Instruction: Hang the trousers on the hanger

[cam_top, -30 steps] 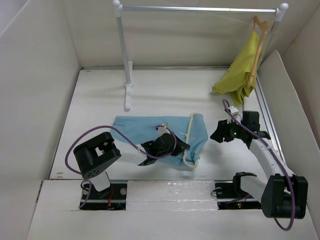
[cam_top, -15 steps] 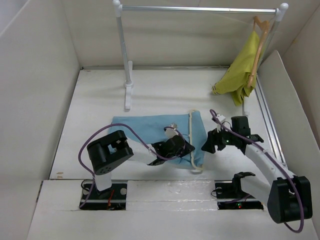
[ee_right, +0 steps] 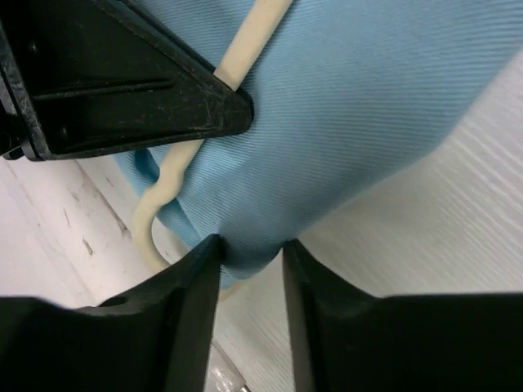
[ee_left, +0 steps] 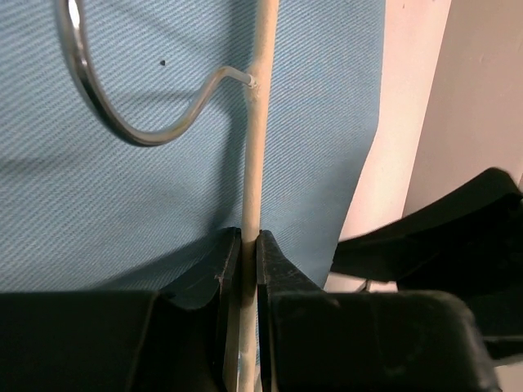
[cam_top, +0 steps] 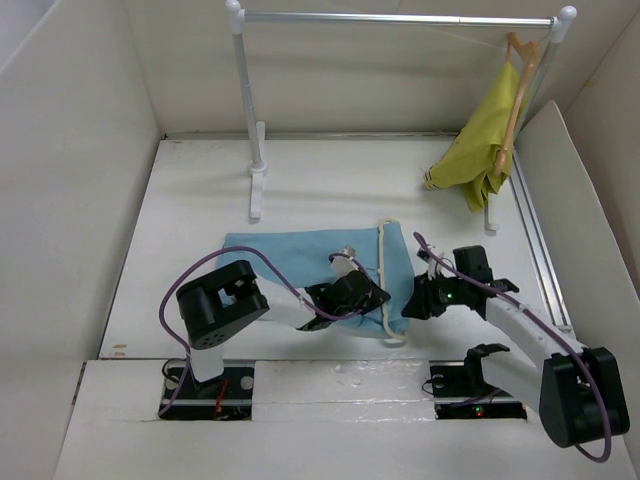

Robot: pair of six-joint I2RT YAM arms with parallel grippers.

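So, quick count first: two arms, two hangers, one pair of trousers (cam_top: pixel 285 255), one yellow-green garment (cam_top: pixel 480 150) and one clothes rack (cam_top: pixel 400 17).

The whole thing sits on a white table (cam_top: pixel 330 190) boxed in by plain white walls (cam_top: pixel 70 150). The rack stands at the far end, well beyond both grippers. The yellow-green garment hangs off its right end on a tan wooden hanger (cam_top: pixel 518 90), far out past the right gripper (cam_top: pixel 418 300).

The trousers are light blue with a fine ribbed weave. They lie flat on the table right under the left gripper (cam_top: pixel 355 295) and spread away to its left. Their right edge reaches across to the right gripper.

The thin cream hanger (cam_top: pixel 385 270) lies on top of the cloth, between the two grippers. In the left wrist view, the left gripper is clamped narrow on one of the hanger's slim arms, which runs straight out ahead between its fingers. The metal hook (ee_left: pixel 106 106) curls off just ahead and to the left, over the blue fabric.

The right gripper sits just beside the left one. In its own wrist view, a rounded fold at the trousers' edge fills the gap between its fingers (ee_right: pixel 200 286), and the cloth touches both. A looped end of the cream hanger peeks out just left of that fold.
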